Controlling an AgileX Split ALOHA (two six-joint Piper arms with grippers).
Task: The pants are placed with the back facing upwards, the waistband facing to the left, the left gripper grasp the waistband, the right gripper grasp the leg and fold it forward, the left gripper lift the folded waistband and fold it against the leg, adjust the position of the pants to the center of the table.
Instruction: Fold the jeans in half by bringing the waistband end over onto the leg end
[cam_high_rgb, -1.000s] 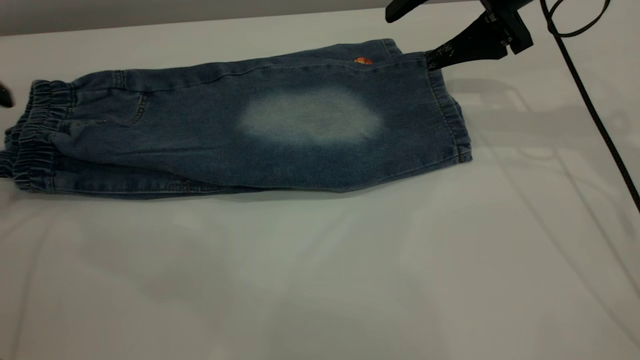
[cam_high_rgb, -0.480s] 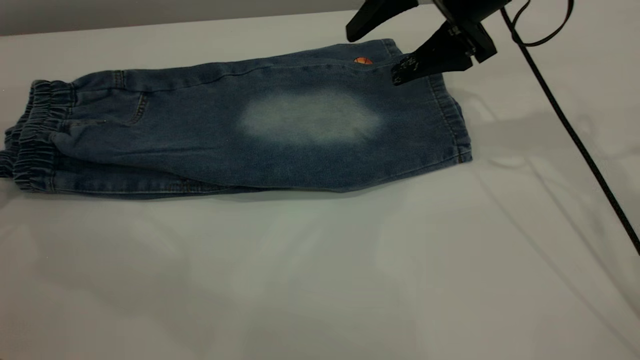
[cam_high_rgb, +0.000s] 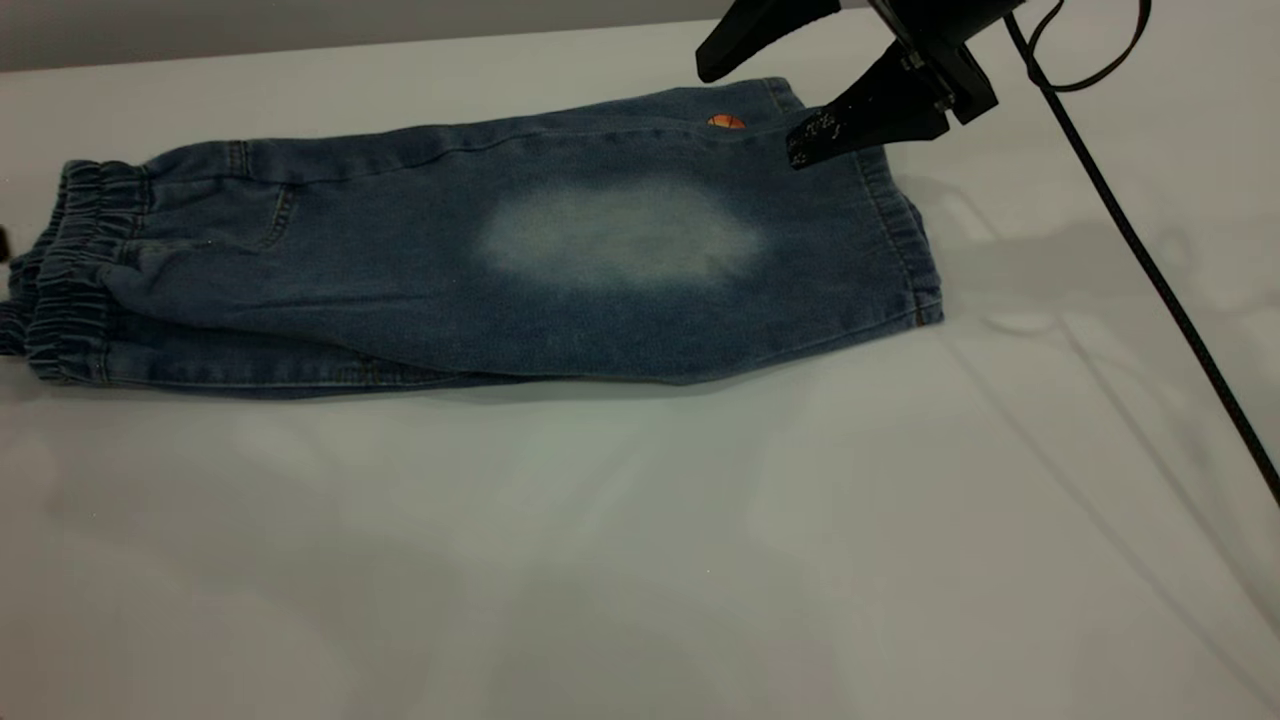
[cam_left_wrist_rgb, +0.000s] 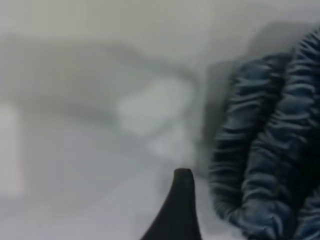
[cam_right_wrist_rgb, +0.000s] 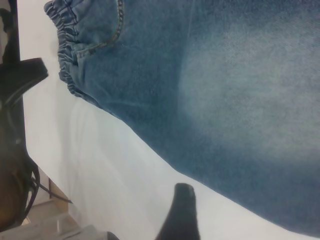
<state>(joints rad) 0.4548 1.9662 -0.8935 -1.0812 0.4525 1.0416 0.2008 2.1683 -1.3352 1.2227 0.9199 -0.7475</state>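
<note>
On the table: your denim pants (cam_high_rgb: 470, 265) lie toward its far left part, not its centre.
Table (cam_high_rgb: 640, 540): you have a plain, smooth, pale grey top with a wide bare stretch in front of the pants and to their right, so you have room to slide them to the centre later.
Room: you see only a grey strip behind the far edge; nothing more can be told.
Pants: they lie doubled lengthwise, with the leg (cam_high_rgb: 620, 240) bearing the pale oval patch on top, which I judge means the first fold is done.
Waistband (cam_high_rgb: 60, 275): its ruffled band sits at the left end, stacked in two layers, where your left arm can reach it.
Right gripper (cam_high_rgb: 750, 105): it hangs above the leg's far hem corner, jaws spread wide with nothing between them, clear of the cloth.
Black cable (cam_high_rgb: 1150, 270): it trails from your right arm across the table's right side.
Left gripper (cam_left_wrist_rgb: 180, 210): it hovers just beside the waistband, apart from it; only one finger shows, so its spread cannot be told.
</note>
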